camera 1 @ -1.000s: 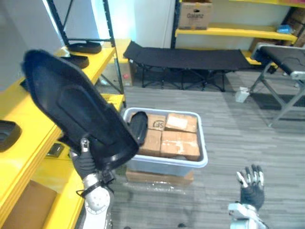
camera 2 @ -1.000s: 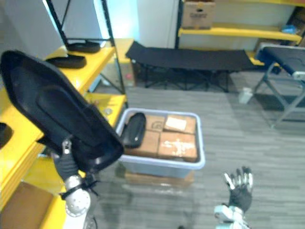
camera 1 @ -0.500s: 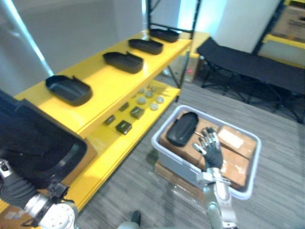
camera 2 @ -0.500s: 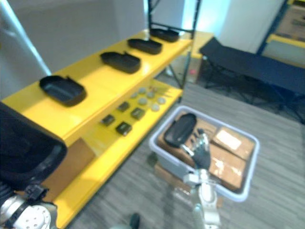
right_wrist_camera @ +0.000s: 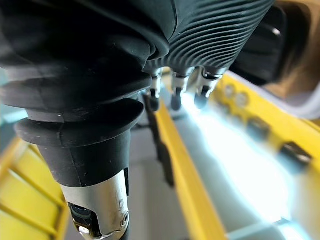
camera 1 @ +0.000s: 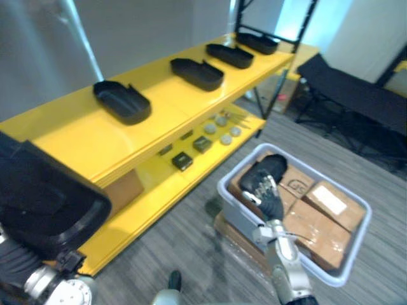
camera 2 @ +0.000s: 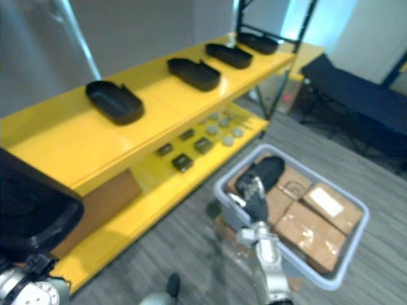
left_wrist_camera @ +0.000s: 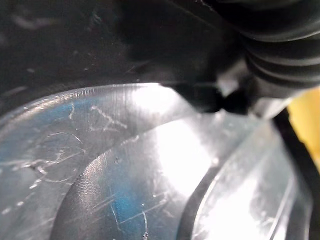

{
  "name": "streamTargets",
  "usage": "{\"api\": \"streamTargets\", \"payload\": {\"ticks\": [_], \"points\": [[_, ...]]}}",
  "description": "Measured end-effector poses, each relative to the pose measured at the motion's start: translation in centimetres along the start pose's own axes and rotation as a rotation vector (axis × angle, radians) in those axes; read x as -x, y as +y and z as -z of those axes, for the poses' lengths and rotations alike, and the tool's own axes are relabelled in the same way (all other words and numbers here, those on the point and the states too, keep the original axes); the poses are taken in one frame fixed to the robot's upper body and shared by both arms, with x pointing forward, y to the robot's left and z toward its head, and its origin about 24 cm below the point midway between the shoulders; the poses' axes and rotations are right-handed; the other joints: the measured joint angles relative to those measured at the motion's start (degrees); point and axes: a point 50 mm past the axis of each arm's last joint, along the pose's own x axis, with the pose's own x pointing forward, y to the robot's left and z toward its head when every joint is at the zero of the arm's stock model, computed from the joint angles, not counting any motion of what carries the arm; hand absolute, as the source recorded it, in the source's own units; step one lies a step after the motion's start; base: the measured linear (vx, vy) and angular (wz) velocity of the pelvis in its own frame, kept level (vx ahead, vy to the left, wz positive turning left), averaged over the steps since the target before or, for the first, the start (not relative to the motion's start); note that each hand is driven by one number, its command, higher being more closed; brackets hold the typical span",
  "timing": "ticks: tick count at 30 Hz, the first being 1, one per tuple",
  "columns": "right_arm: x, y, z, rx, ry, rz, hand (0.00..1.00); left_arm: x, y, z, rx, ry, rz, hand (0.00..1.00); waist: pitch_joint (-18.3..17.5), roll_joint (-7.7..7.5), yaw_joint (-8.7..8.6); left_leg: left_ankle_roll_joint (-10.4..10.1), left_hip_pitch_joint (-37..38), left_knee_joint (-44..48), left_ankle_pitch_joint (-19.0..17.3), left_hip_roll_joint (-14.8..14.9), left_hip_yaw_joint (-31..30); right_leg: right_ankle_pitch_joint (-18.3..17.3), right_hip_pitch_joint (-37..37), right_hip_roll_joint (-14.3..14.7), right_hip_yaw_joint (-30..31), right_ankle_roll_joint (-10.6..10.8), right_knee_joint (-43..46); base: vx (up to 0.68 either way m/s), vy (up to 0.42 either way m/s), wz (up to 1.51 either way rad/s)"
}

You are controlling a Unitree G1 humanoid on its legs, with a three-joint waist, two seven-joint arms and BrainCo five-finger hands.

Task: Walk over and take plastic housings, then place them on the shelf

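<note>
Carrying one housing at its left hand, grip I cannot tell, the robot stands by a shelf already bearing four, with one more lying in the bin near its wide-spread right hand.

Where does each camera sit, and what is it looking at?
Left eye view: on the head, looking down at the yellow shelf, grey bin, left hand and right hand.
Right eye view: just beside it, same scene.
Left wrist view: on the left wrist, right against the black housing it carries; its dark cover shows.
Right wrist view: on the right wrist, along open fingers toward the shelf.
</note>
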Motion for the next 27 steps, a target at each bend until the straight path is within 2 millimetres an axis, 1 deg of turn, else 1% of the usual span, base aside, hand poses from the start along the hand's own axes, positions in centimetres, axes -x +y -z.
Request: {"api": "streamTargets", "payload": {"ticks": [1,2,4,5,6,7,8,9,10,11,12,13,15,16,17,20,21,23,25,26,27], "points": [[-0.1,0.6,-0.1,-0.009,-0.010,-0.025,0.00,0.0,-0.3,-0.1,0.005,-0.012,0.010,1.00,0.3,0.11,-0.12,0.3,0.1,0.0,-0.2,-0.5,-0.2,-0.3,-0.5,-1.0,0.3,-0.6,1.9,0.01,0.067,0.09],[-0.1,0.6,-0.1,-0.009,-0.012,-0.028,0.00,0.0,-0.4,-0.1,0.008,-0.015,0.015,1.00,0.3,0.14,-0.13,0.4,0.1,0.0,-0.3,-0.5,-0.2,-0.4,-0.6,-1.1,0.3,-0.7,2.3,0.01,0.066,0.16],[-0.1,0.4,-0.5,0.001,-0.031,-0.036,0.00,-0.1,-1.6,-0.5,0.047,-0.048,0.061,1.00,0.6,0.42,-0.49,0.6,0.1,-0.1,-0.4,-1.0,-1.4,-0.4,-1.0,-1.9,1.9,-0.8,4.9,0.02,0.059,0.34],[-0.1,0.1,-0.9,0.009,-0.049,-0.029,0.00,-0.3,-2.7,-0.9,0.060,-0.086,0.109,1.00,0.6,0.37,-1.41,0.7,0.1,0.0,-0.3,-1.4,-2.7,-0.4,-1.2,-2.3,4.5,-0.8,7.1,0.03,0.068,0.60],[-0.1,-0.3,-1.4,0.021,-0.077,-0.020,0.00,-0.5,-3.5,-1.3,0.074,-0.134,0.166,1.00,0.6,0.36,-1.91,0.8,0.1,0.0,-0.3,-1.5,-3.9,-0.5,-1.9,-2.5,8.0,-0.8,9.7,0.04,0.064,0.62],[0.1,-0.6,-1.6,0.024,-0.091,-0.011,0.00,-0.7,-4.0,-1.5,0.079,-0.162,0.199,1.00,0.7,0.33,-2.19,1.0,0.1,0.0,-0.2,-1.6,-4.7,-0.4,-2.1,-2.5,9.7,-0.9,10.9,0.08,0.032,0.67],[0.3,-1.2,-2.1,0.035,-0.113,0.009,0.00,-1.0,-4.9,-1.8,0.091,-0.205,0.258,1.00,0.7,0.26,-2.70,1.1,0.1,0.0,0.0,-1.9,-6.4,-0.5,-2.5,-2.5,12.6,-0.9,13.1,0.10,0.000,0.72],[0.4,-1.7,-2.4,0.046,-0.134,0.017,0.00,-1.3,-5.5,-2.0,0.091,-0.234,0.302,1.00,0.7,0.26,-3.32,1.5,0.1,0.0,0.2,-2.2,-7.9,-0.7,-2.9,-2.5,14.7,-1.4,15.2,0.10,-0.020,0.71],[0.4,-1.9,-2.6,0.050,-0.141,0.020,0.00,-1.4,-5.8,-2.0,0.088,-0.245,0.319,1.00,0.7,0.26,-3.50,1.8,0.1,0.0,0.4,-2.3,-8.6,-0.9,-3.0,-2.5,15.2,-1.8,16.0,0.09,-0.062,0.57],[0.4,-2.2,-2.7,0.058,-0.150,0.023,0.00,-1.5,-6.1,-2.0,0.090,-0.255,0.336,1.00,0.9,0.57,-3.55,2.0,0.0,0.3,0.8,-2.4,-9.3,-2.6,-3.0,-2.5,16.2,-3.7,16.3,0.09,-0.093,0.31],[0.2,-2.2,-3.0,0.067,-0.159,-0.004,0.00,-1.5,-6.1,-1.8,0.086,-0.252,0.341,1.00,0.9,-0.16,-3.30,1.6,-0.1,0.3,1.3,-2.8,-9.2,-3.6,-2.4,-2.4,16.2,-4.8,15.3,0.09,-0.103,0.16],[0.1,-2.1,-3.1,0.071,-0.164,-0.021,0.00,-1.5,-6.1,-1.6,0.081,-0.245,0.341,1.00,0.9,-0.10,-3.18,1.3,-0.2,0.3,1.5,-2.8,-9.2,-3.7,-2.3,-2.3,16.3,-4.7,14.7,0.06,-0.106,0.02],[-0.2,-2.0,-3.5,0.092,-0.176,-0.067,0.00,-1.1,-6.3,-1.2,0.075,-0.220,0.371,1.00,1.9,1.39,-3.00,0.6,-0.7,0.3,2.1,-2.4,-9.2,-4.1,-1.8,-1.2,16.3,-4.2,12.8,0.02,-0.098,-0.03],[-0.2,-2.0,-3.5,0.095,-0.176,-0.077,0.00,-1.0,-6.3,-1.1,0.074,-0.216,0.382,1.00,2.0,1.56,-2.96,0.5,-0.8,0.3,2.2,-2.4,-9.2,-4.4,-1.8,-1.1,16.3,-3.7,12.6,0.00,-0.104,-0.04],[-0.2,-2.0,-3.5,0.096,-0.176,-0.085,0.00,-0.8,-6.5,-1.1,0.077,-0.208,0.400,1.00,2.1,1.54,-2.95,0.1,-1.2,0.3,2.4,-2.4,-9.1,-5.6,-1.8,-1.1,16.3,-2.8,12.4,0.00,-0.125,-0.04],[-0.2,-2.0,-3.5,0.096,-0.175,-0.082,0.00,-0.3,-6.7,-0.9,0.086,-0.192,0.427,1.00,3.2,1.46,-3.11,-0.7,-1.8,0.3,3.0,-2.3,-9.0,-8.5,-1.8,-1.0,16.4,-1.8,11.7,-0.02,-0.138,-0.04],[-0.1,-2.1,-3.5,0.093,-0.175,-0.078,0.00,-0.1,-6.7,-0.9,0.089,-0.186,0.428,1.00,3.7,1.47,-3.16,-0.9,-1.9,0.3,3.1,-2.3,-8.9,-9.3,-1.7,-1.0,16.4,-1.0,11.3,-0.05,-0.127,-0.04],[0.0,-2.1,-3.7,0.088,-0.186,-0.074,0.00,0.2,-6.4,-0.8,0.090,-0.169,0.415,1.00,4.8,1.77,-3.36,-1.0,-2.2,0.6,2.9,-2.3,-8.7,-10.4,-1.6,-1.0,16.4,-0.9,11.3,-0.05,-0.061,-0.03],[0.0,-2.1,-4.0,0.084,-0.202,-0.068,0.00,0.3,-6.4,-0.9,0.088,-0.173,0.411,1.00,6.0,1.78,-3.38,-0.8,-3.9,3.9,1.7,-2.4,-8.6,-11.0,-1.4,-1.2,16.3,-0.7,11.3,-0.05,-0.020,0.00],[0.0,-2.0,-4.3,0.076,-0.222,-0.066,0.00,0.2,-6.2,-1.2,0.088,-0.183,0.406,1.00,7.1,1.60,-3.18,-0.9,-5.7,7.7,-0.1,-2.4,-8.2,-12.0,-1.4,-1.3,16.1,-0.3,11.2,-0.07,0.001,-0.03],[0.0,-1.8,-4.4,0.063,-0.239,-0.062,0.00,0.2,-6.1,-1.4,0.091,-0.192,0.399,1.00,7.7,1.05,-2.94,-0.7,-6.6,9.7,-0.9,-2.6,-7.5,-13.2,-1.1,-1.8,15.9,0.4,11.2,-0.07,0.021,0.13]]}}
